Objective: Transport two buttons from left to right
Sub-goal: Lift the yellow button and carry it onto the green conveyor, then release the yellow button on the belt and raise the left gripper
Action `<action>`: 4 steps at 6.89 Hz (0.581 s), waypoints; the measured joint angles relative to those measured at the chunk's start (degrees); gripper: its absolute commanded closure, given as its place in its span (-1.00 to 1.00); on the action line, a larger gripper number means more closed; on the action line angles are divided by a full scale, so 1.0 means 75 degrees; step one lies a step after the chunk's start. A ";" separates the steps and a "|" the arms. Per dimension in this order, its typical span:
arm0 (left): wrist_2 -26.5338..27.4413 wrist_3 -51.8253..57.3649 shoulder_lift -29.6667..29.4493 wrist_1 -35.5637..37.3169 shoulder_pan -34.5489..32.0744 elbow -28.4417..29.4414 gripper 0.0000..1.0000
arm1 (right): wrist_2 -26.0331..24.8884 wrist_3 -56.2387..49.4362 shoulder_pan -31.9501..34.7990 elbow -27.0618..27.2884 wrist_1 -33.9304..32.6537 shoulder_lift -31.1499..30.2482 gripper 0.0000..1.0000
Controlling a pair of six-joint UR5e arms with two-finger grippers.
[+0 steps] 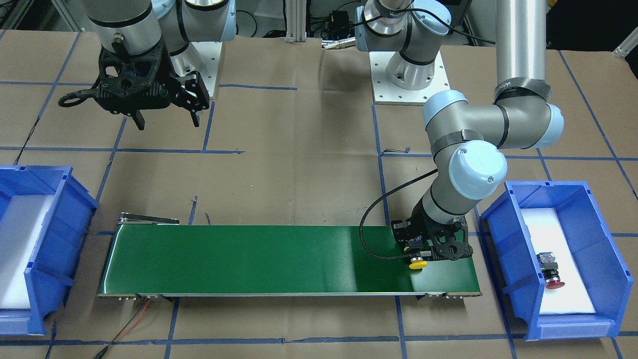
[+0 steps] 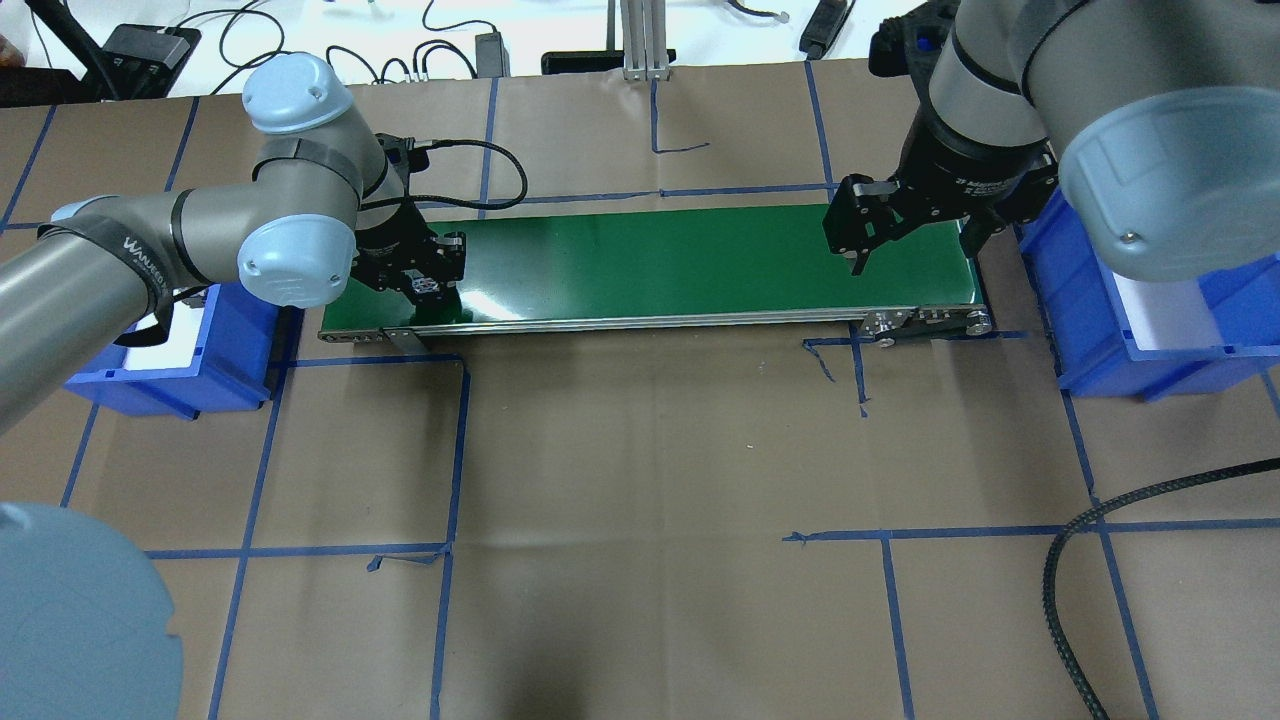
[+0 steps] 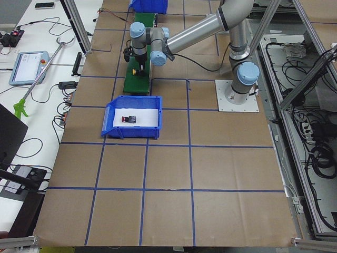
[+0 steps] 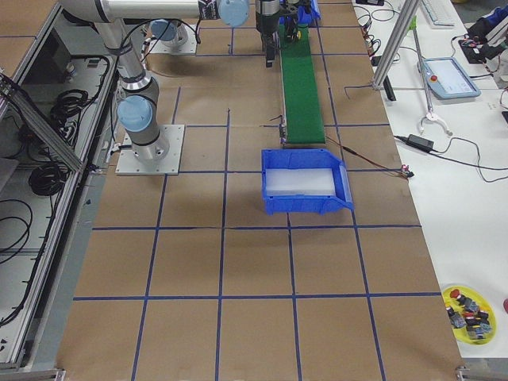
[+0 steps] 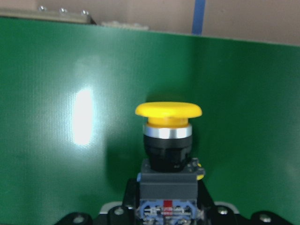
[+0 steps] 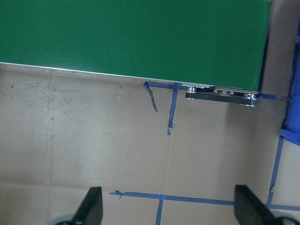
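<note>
The yellow-capped button (image 1: 417,264) is held at its black body by my left gripper (image 1: 431,248), low over the left end of the green conveyor belt (image 1: 259,259). In the left wrist view the yellow button (image 5: 168,136) points toward the top of the picture, with the belt behind it. The red button (image 1: 551,271) lies on white foam in the blue bin (image 1: 498,234) at my left, and also shows in the exterior left view (image 3: 129,119). My right gripper (image 1: 167,119) is open and empty, above the table near the belt's right end; its fingertips (image 6: 93,206) show brown paper between them.
A second blue bin (image 1: 65,199) with white foam stands off the belt's right end, with nothing in it (image 4: 305,184). A black cable (image 1: 369,234) loops over the belt beside my left wrist. Blue tape lines cross the brown table cover.
</note>
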 measured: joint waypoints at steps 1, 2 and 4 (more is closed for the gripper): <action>0.0000 -0.0057 -0.0005 0.0065 -0.0003 0.0012 -1.00 | 0.0000 0.0001 0.0000 0.0001 -0.0003 0.0004 -1.00; -0.0007 -0.0104 0.0061 0.0100 -0.0006 0.0108 -1.00 | 0.0000 0.0004 0.0000 -0.0003 -0.0008 0.0006 -1.00; -0.0022 -0.0126 0.0421 -0.0219 0.0033 0.0549 -1.00 | 0.0000 -0.0001 0.0000 -0.0006 -0.0011 0.0008 -1.00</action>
